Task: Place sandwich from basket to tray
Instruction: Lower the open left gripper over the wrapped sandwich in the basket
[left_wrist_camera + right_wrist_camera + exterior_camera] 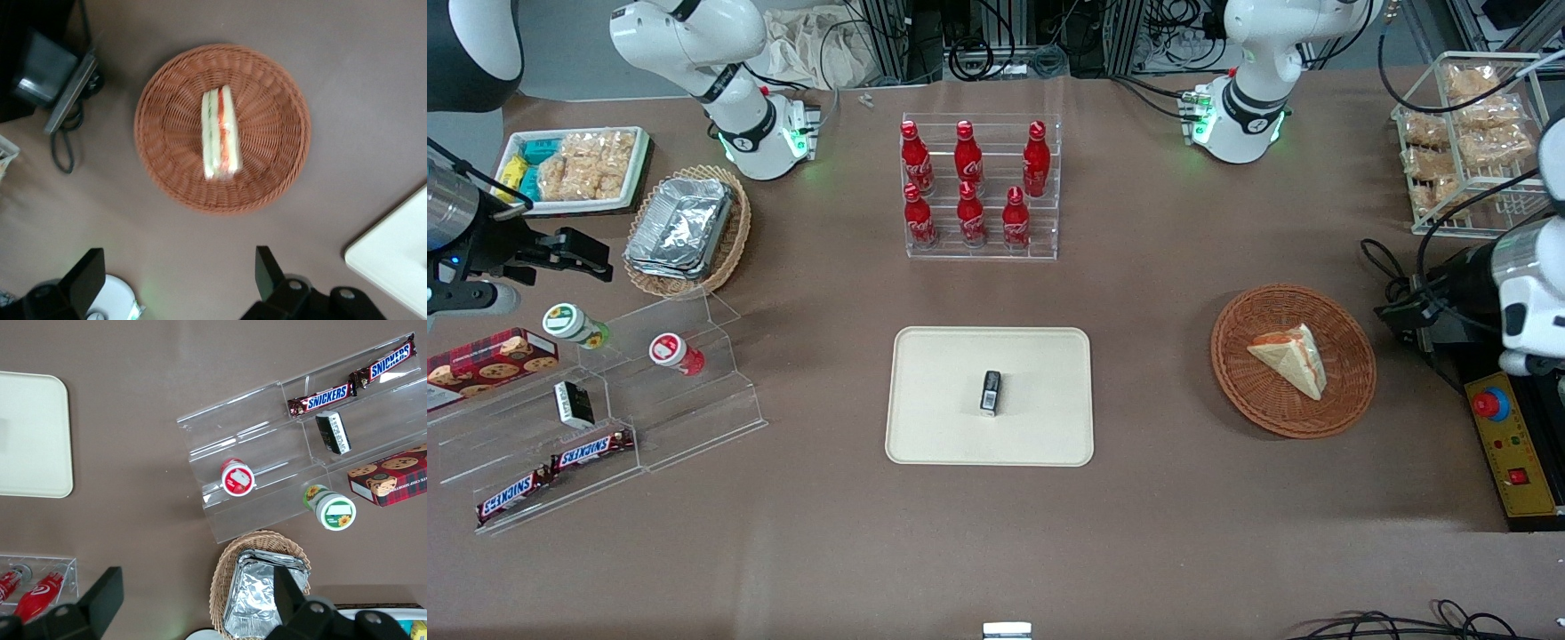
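our gripper (177, 280) hangs wide open, high above the table. the sandwich (219, 132) lies in the basket (160, 120) just ahead, its long edge crossing the finger gap.

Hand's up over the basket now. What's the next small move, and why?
Probably lower the hand toward the sandwich with the fingers spread. The sandwich lies in the basket untouched, the hand is open, empty and above table level, and the tray holds only a small dark item, so there is room to place it.
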`<control>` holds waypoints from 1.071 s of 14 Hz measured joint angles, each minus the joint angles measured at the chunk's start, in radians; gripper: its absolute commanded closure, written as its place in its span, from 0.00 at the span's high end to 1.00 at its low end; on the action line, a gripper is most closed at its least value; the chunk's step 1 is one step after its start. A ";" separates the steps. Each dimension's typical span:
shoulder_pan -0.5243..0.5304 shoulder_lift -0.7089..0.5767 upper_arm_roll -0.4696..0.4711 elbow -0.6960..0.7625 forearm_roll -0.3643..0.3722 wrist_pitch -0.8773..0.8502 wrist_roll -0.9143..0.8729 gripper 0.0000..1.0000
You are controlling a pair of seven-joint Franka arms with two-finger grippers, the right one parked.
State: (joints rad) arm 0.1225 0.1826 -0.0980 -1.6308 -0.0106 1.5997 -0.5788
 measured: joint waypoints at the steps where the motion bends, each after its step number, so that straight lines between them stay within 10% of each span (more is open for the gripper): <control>1: 0.000 0.000 -0.001 -0.055 0.001 0.056 -0.001 1.00; 14: -0.001 0.125 -0.003 -0.468 0.000 0.666 -0.192 1.00; 15: -0.001 0.135 -0.003 -0.486 0.000 0.697 -0.195 0.84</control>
State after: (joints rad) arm 0.1215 0.3173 -0.1006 -2.1165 -0.0111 2.2971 -0.7735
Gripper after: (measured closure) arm 0.000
